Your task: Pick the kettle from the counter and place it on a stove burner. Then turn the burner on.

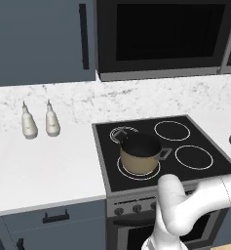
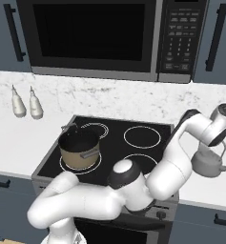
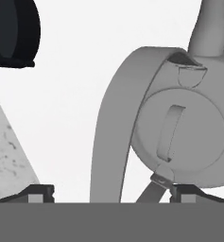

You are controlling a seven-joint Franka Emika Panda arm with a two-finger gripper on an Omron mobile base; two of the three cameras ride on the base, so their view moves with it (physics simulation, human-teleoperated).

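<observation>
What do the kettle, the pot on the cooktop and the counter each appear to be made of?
Kettle: apparently metal, with a plain silver-grey sheen. Pot: tan outside, dark inside, perhaps enamelled or coated metal. Counter: white stone look with faint grey veining, possibly marble or an imitation.

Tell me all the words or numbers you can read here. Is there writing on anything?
Nothing can be read.
Microwave keypad: rows of tiny pale marks on its buttons, too small and blurred to read.
Kettle, pot, two white bottles, oven knobs: no writing that I can see.
</observation>
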